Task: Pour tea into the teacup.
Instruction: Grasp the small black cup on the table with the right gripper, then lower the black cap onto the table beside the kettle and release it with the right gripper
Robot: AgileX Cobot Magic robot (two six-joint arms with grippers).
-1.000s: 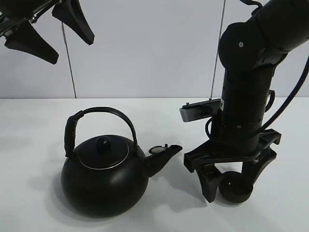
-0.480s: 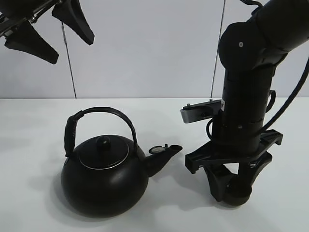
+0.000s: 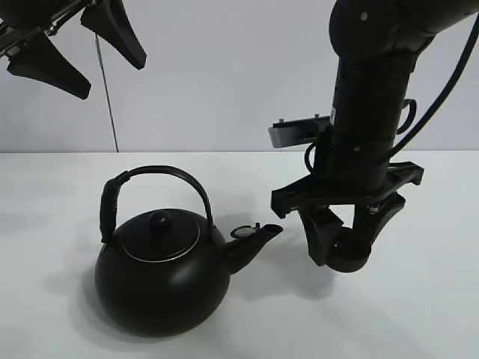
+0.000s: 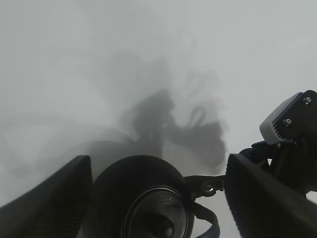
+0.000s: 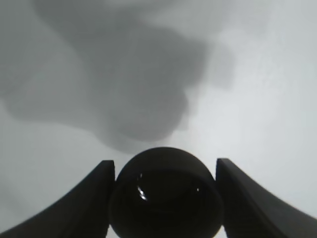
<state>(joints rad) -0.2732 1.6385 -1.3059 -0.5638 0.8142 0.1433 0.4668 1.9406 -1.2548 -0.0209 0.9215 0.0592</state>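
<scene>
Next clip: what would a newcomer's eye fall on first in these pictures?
The big black kettle with its arched handle dominates the high view, standing left of centre on the white table. Just right of its spout, the right end effector is shut on the tiny black teacup, apparently holding it just above the table. The left end effector hangs open, high in the upper left corner.

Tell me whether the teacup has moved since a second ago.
Yes. Held in the right claw, the teacup has lifted off the table and shifted toward the kettle.
</scene>
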